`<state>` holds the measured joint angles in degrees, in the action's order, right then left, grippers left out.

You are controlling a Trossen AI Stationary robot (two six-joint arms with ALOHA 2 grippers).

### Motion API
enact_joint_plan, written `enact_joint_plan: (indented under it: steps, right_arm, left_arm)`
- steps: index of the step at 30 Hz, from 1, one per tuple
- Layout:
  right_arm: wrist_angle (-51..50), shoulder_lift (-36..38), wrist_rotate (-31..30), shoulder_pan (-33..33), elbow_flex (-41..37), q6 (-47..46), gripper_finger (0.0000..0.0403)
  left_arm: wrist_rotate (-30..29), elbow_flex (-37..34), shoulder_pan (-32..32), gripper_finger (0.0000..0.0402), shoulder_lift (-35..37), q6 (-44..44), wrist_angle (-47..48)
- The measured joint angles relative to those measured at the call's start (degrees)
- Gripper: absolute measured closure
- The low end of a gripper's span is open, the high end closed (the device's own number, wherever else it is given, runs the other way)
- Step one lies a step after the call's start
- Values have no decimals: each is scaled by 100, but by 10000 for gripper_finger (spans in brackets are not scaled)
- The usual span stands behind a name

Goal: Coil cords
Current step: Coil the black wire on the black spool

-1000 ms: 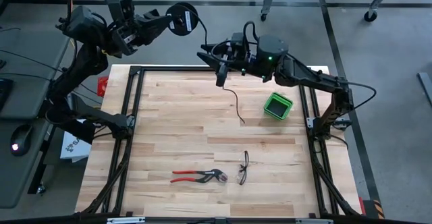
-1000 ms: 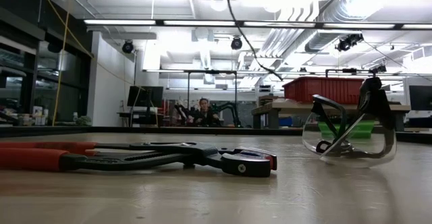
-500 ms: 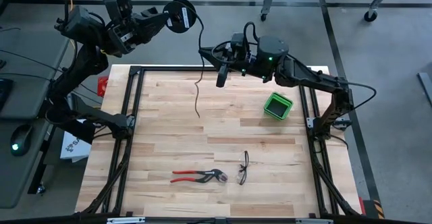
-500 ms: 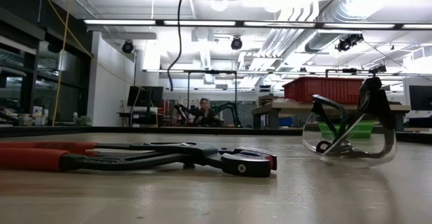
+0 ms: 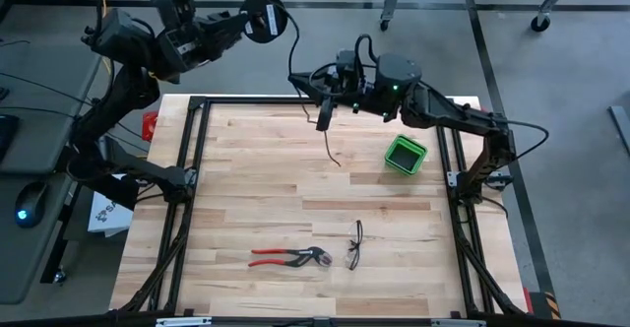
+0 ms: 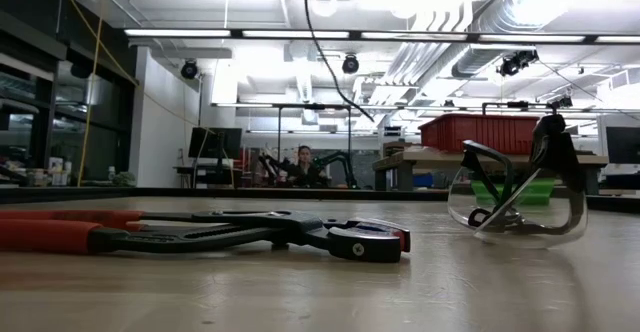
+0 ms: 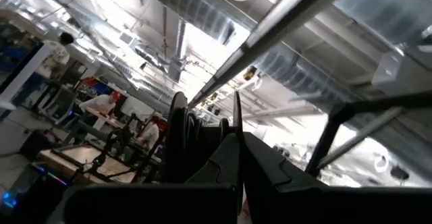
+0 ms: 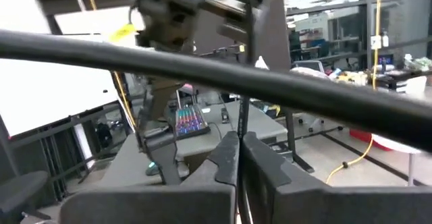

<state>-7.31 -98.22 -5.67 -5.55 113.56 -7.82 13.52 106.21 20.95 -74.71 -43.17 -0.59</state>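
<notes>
The left gripper (image 5: 244, 24) is hanging in the air beyond the far left corner of the table (image 5: 246, 189), and its fingers (image 7: 202, 156) are clenched on a coiled bundle of the black cord (image 5: 264, 20), which is showing as a dark round loop at the tip of that arm. In the left wrist view the coiled turns are sitting between the two dark fingers, pressed together.

From that coil the cord is arching to the right, over the far edge of the table, and running to the right gripper (image 5: 322, 113). The right gripper is hovering above the far middle of the table, pointing about level toward the left, and its fingers (image 8: 226, 158) are closed tight on the cord, which is passing straight between them in the right wrist view. Below this gripper the loose end of the cord is dangling over the wood and curling a little to the right at its tip; whether the tip is touching the boards cannot be told. In the low view the same strand is hanging down from above in a gentle curve.

A green box (image 5: 405, 155) is sitting near the right edge, just right of the dangling end. Red-handled pliers (image 5: 288, 258) and safety glasses (image 5: 354, 244) are lying near the front, well apart from both grippers.
</notes>
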Motion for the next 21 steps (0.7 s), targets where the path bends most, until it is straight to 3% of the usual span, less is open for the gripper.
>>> enact_joint_plan:
  steps: [4, 14, 21]
  right_arm:
    - [316, -176, 132, 195, 0, 77, 401]
    - [1224, -567, 208, 369, -4, 78, 402]
    - [1568, -572, -270, 320, -4, 518, 403]
  left_arm:
    - [-267, 0, -36, 402, -185, -549, 15]
    - [-70, 0, -157, 401, -594, -1533, 65]
    - [51, 0, -523, 402, -625, -1979, 398]
